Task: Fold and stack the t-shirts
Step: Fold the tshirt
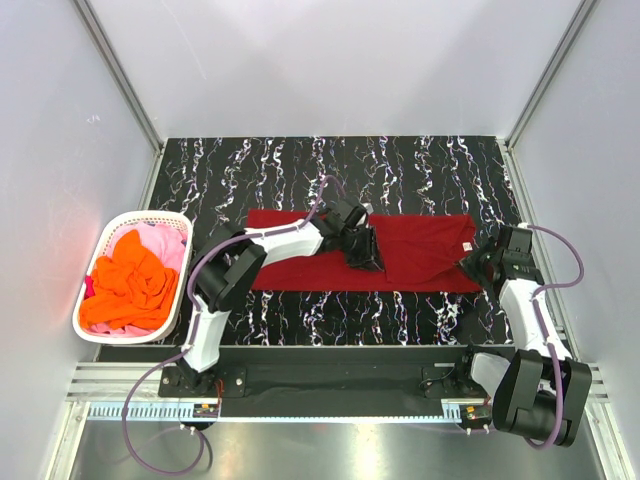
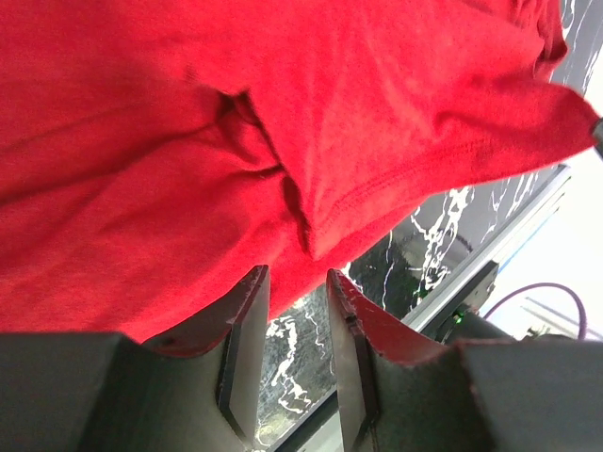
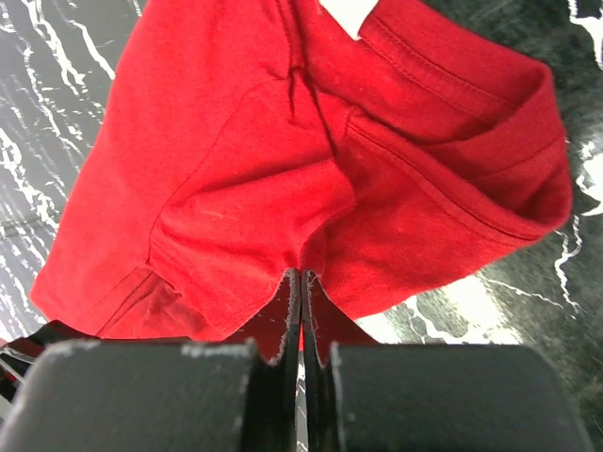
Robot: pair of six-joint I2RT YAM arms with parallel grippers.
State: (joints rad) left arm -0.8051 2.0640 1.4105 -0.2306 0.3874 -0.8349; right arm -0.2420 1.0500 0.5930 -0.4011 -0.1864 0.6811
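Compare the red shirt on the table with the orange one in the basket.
The red t-shirt lies spread flat in a long band on the table; the orange t-shirt sits crumpled in the white basket. The right gripper pinches the red one; nothing grips the orange. Both are plain cloth.

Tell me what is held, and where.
The right gripper pinches the red t-shirt by a fold at its right end; the left gripper holds nothing.

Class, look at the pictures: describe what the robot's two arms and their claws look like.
The left arm and right arm have white links between black joint housings. A thin purple cable loops along each. The left claw and right claw are dark, each with two flat, tapering fingers.
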